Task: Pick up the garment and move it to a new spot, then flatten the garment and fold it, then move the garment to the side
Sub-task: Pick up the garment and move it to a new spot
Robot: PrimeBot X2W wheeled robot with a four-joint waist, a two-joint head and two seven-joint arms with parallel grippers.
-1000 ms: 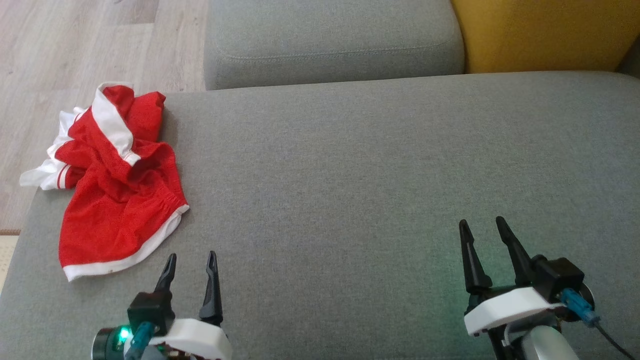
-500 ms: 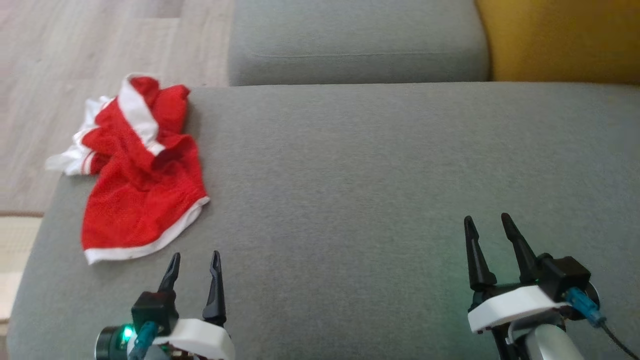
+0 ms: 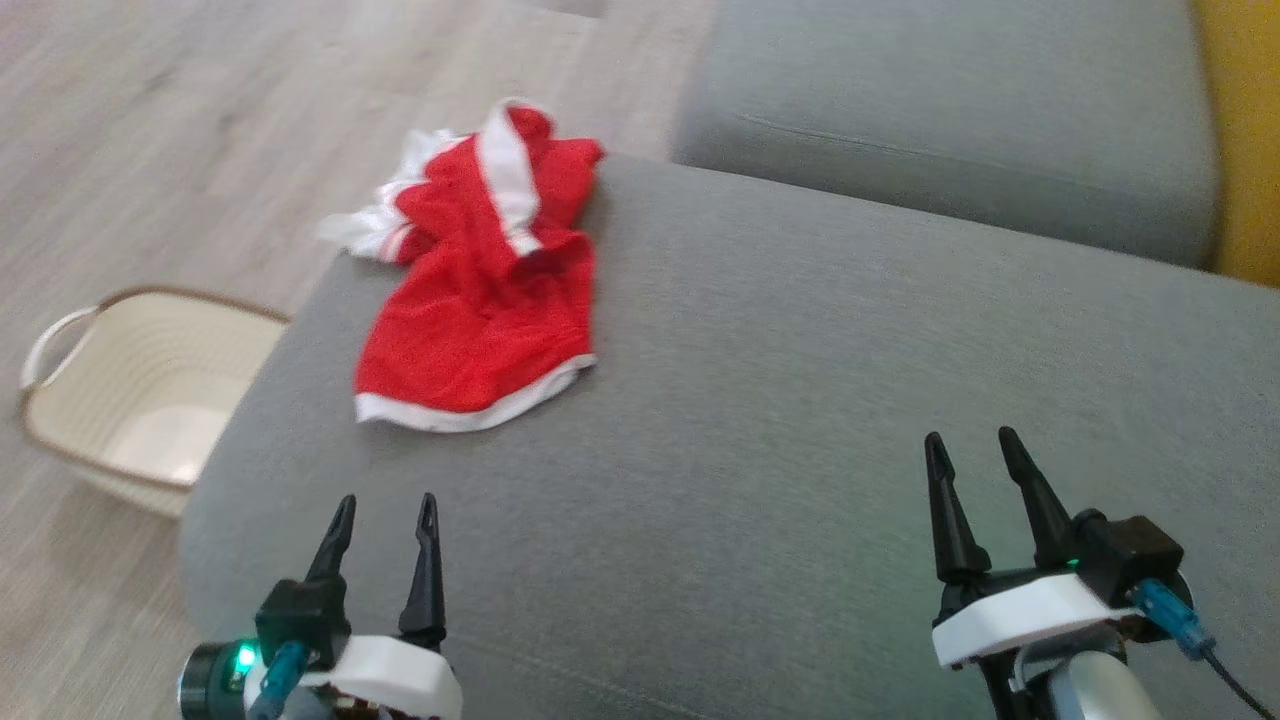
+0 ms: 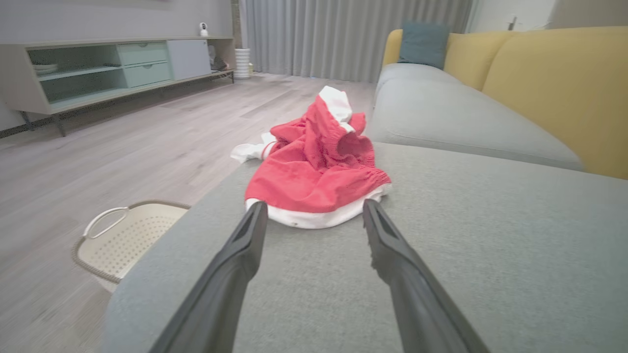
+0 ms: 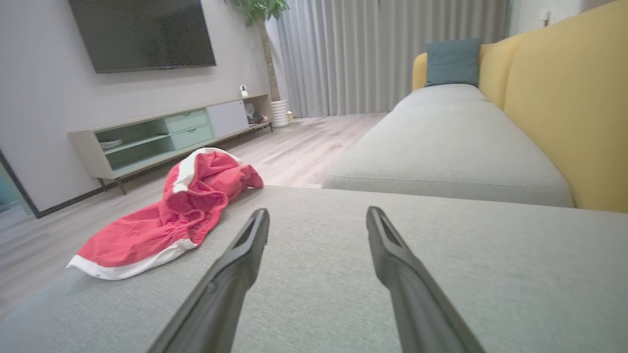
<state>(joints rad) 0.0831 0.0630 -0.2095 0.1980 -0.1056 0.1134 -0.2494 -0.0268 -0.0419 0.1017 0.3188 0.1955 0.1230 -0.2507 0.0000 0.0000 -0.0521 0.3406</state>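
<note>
In the head view, you have a cream basket (image 3: pixel 170 330) on the wooden floor (image 3: pixel 150 150) at about 9 o'clock, just beside the left end of the grey sofa seat (image 3: pixel 800 400). Your left pincer (image 3: pixel 386 505) sits at 7 o'clock, hovering over the seat with its two fingers parted to a moderate gap and nothing between them. The garment (image 3: pixel 470 320), red with white trim, lies crumpled at 1 o'clock from that pincer, near the seat's far left corner and clear of the fingertips. In the left wrist view the garment (image 4: pixel 314 171) lies straight ahead of the left pincer (image 4: pixel 315 205). Its white part seems to hang over the seat's edge, though the head view is too blurred to be sure. Your right pincer (image 3: pixel 968 436) hovers at 5 o'clock, likewise parted and empty, well apart from the garment, which lies at about 10 o'clock from it. A yellow backrest (image 3: pixel 1240 130) stands at 2 o'clock.
</note>
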